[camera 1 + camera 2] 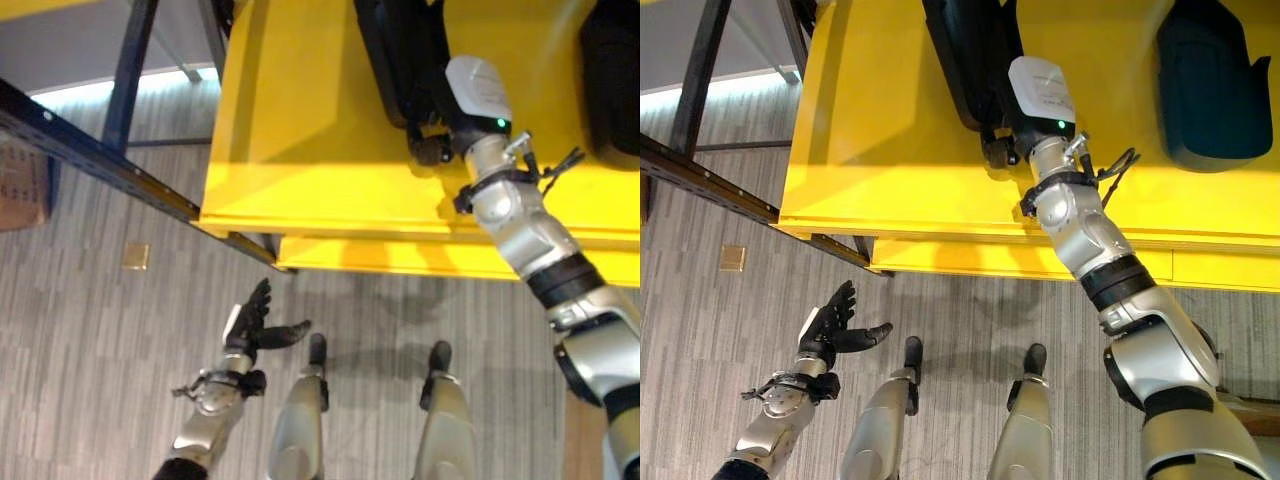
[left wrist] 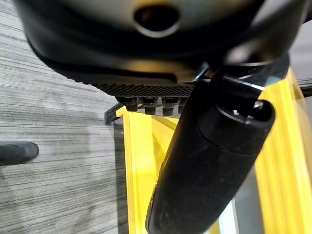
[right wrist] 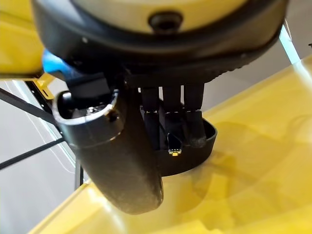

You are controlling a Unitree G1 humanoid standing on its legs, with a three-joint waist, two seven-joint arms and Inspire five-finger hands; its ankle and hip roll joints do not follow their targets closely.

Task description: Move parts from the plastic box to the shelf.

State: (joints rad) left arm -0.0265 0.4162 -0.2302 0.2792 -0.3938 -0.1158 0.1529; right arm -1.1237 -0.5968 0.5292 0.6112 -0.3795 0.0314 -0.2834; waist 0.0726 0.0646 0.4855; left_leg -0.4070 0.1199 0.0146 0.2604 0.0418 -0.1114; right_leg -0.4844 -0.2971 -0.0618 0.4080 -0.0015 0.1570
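the right robot hand (image 1: 1002,140) curls around a black bin on the yellow shelf; the left robot hand (image 1: 255,325) hangs open; transfer apparently barely begun.

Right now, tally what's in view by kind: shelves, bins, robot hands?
Yellow shelf: 1
Dark bins on the shelf: 2, the long black bin at the right robot hand and the dark teal bin further right
Robot hands: 2, the right one over the shelf, the left robot hand open over the floor
Total: 5
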